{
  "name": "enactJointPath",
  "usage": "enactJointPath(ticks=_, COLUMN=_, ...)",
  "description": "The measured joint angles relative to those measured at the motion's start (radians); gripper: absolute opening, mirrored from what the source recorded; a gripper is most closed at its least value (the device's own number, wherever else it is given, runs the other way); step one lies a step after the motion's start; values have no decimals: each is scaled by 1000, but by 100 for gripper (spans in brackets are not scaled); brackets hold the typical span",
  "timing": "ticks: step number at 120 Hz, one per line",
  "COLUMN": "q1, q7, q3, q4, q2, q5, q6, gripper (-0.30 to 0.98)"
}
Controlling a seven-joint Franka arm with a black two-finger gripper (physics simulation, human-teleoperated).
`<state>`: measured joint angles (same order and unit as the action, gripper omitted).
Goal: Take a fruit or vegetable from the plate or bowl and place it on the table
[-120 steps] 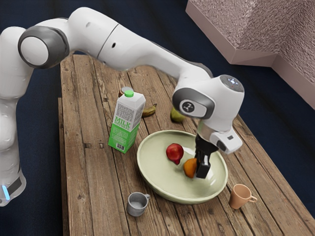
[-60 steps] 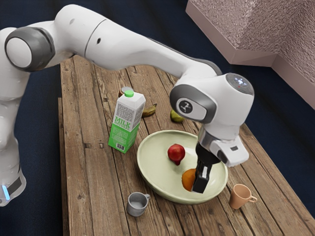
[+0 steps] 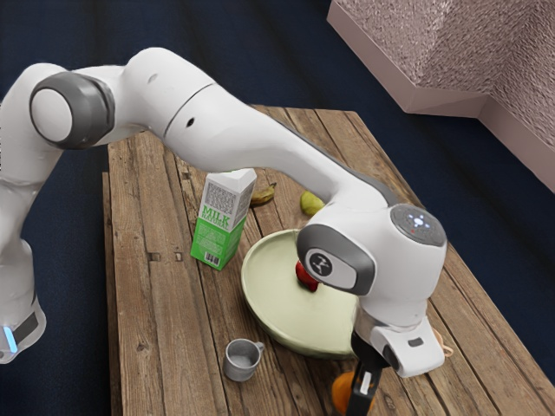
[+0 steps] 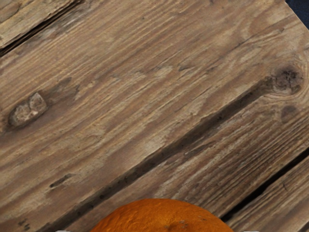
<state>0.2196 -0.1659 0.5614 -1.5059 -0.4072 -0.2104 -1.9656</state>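
Tool (image 3: 356,400) was clamped on orange (image 3: 342,394) over table (image 3: 156,329) | likely firm, light, prone to roll | widest sides suited holding

A box (image 3: 227,238) that says MILK
Big green letters spell MILK on its front, toward the exterior view's left. Smaller words are too tiny to read.

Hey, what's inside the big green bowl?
A red fruit lies in the bowl, partly hidden by my arm. The arm also covers the bowl's side toward the exterior view's right, so I can't tell what else is there.
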Motion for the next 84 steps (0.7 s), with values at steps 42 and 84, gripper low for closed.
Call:
enactJointPath(ticks=42, q1=61, q7=-5, q3=-129, q4=148, q2=18, q5=15, q6=113, gripper=64)
enactJointPath(ticks=84, q1=-160, q7=-63, q3=-549, q4=-91, q2=437, q5=89, q6=496, gripper=66)
